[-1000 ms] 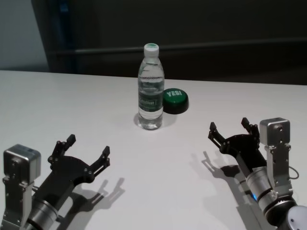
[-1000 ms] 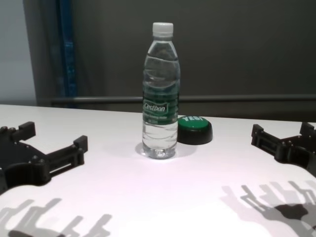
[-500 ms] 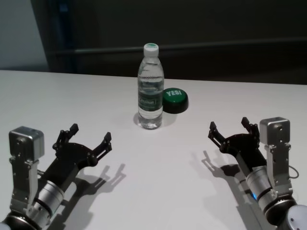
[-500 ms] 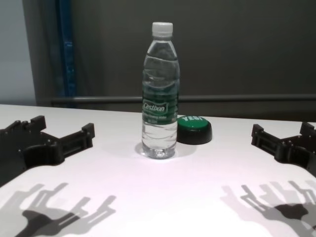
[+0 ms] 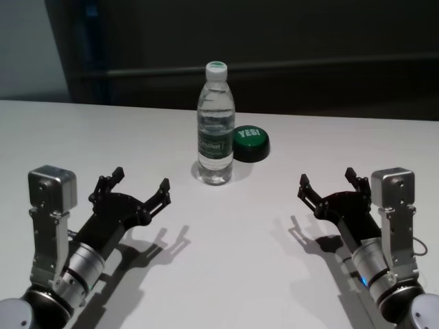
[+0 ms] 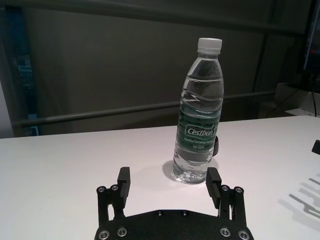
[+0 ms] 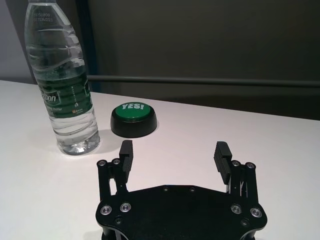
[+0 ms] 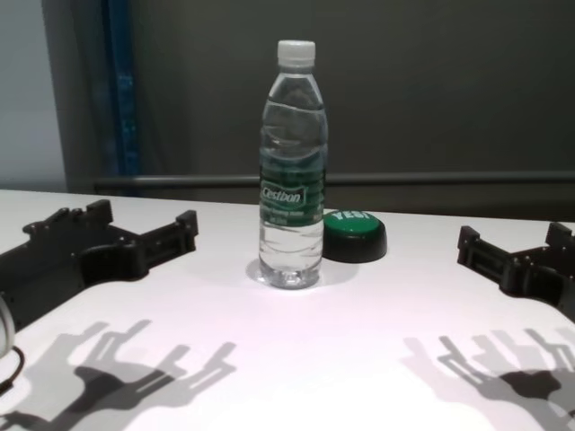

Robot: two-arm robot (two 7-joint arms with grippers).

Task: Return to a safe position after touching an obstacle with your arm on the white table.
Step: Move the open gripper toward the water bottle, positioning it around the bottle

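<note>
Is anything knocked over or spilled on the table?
No, nothing looks wrong. The bottle stands upright with its cap on, and the white table around it is dry. The green button sits just behind it. The left hand and right hand are both open and touch nothing.

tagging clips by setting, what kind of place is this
Most likely a robot lab or test bench, not a home. A plain white table carries only a water bottle and a green button marked YES!, with the open left gripper and right gripper over it, before a dark wall.
</note>
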